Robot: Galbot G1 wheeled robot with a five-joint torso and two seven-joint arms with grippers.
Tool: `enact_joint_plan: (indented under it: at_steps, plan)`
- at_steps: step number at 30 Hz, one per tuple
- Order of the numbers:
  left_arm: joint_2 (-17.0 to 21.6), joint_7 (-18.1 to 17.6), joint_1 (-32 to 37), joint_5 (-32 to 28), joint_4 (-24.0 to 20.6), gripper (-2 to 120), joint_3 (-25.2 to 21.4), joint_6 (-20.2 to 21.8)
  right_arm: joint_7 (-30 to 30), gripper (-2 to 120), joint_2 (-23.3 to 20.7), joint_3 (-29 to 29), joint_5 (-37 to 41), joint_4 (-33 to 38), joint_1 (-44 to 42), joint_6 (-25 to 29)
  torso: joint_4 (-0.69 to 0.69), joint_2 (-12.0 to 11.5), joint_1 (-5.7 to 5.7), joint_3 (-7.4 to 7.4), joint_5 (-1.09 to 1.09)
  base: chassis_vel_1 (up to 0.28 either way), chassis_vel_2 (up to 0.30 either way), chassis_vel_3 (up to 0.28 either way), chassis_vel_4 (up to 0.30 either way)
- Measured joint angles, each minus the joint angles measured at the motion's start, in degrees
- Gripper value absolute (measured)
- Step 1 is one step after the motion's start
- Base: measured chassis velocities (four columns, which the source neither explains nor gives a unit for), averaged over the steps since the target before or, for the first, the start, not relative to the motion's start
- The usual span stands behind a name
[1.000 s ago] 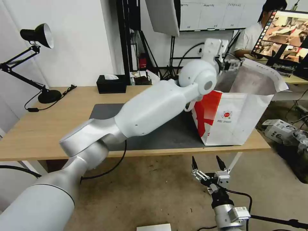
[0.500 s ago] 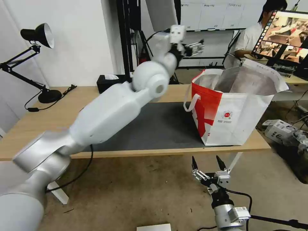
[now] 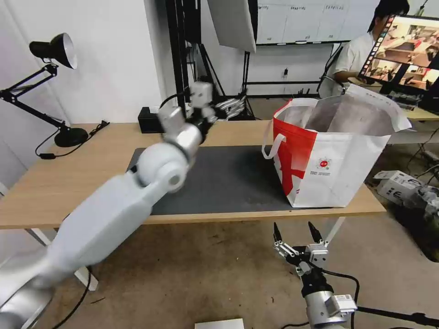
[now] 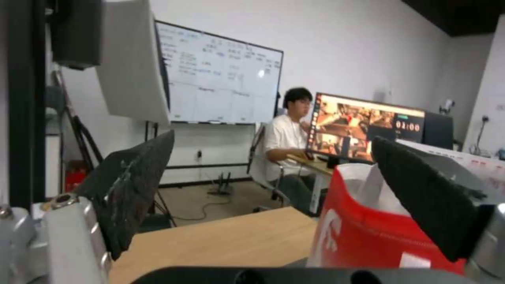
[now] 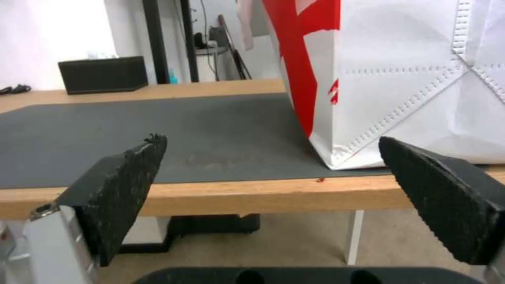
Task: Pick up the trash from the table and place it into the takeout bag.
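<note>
1. Left pincer [image 3: 233, 106] hangs above the surface's [image 3: 68, 183] far edge, left of the bag [image 3: 338, 169], fingers wide and empty.
2. Right pincer [image 3: 296, 234] waits in front of the surface's near edge, wide, empty.
3. Bag stands upright, mouth open, on the mat's [image 3: 228, 178] right end.

A lab-like office: a whiteboard [image 3: 297, 20] on the far wall, a monitor [image 3: 407, 45] at far right, a desk lamp [image 3: 50, 50] at left.

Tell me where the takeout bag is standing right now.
The takeout bag stands upright and open at the table's right end, on the dark mat's right edge.
</note>
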Motion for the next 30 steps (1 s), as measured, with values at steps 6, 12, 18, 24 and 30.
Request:
enact_joint_plan:
  at_steps: [6,12,18,24,30]
  plan:
    - [3.1,5.5,12.8,3.4,-3.2,100,-9.4,-3.1,0.0,100,0.0,0.0,0.0,0.0,0.0,0.0,-0.01,0.0,0.0,0.0,0.01,0.0,0.0,0.0,0.0]
    - [4.8,8.4,27.0,8.2,-5.7,100,-17.6,-6.9,0.0,100,0.0,0.0,0.0,0.0,0.0,0.0,-0.01,0.0,0.0,0.0,0.02,0.0,0.0,0.0,0.0]
    - [2.4,8.4,39.2,13.4,-8.4,100,-25.5,-8.6,0.0,100,0.0,0.0,0.0,0.0,0.0,0.0,-0.01,0.0,-0.01,0.0,0.02,0.0,0.0,0.0,0.0]
    - [-2.8,8.0,49.5,18.8,-10.3,100,-31.9,-9.4,0.0,100,0.0,0.0,0.0,0.0,0.0,0.0,-0.01,0.0,0.0,0.0,0.02,0.0,0.0,0.0,0.0]
    - [-8.1,7.4,59.4,29.1,-11.8,100,-36.7,-11.5,0.0,100,0.0,0.0,0.0,0.0,0.0,0.0,-0.01,0.0,0.0,0.0,0.02,0.0,0.0,0.0,0.0]
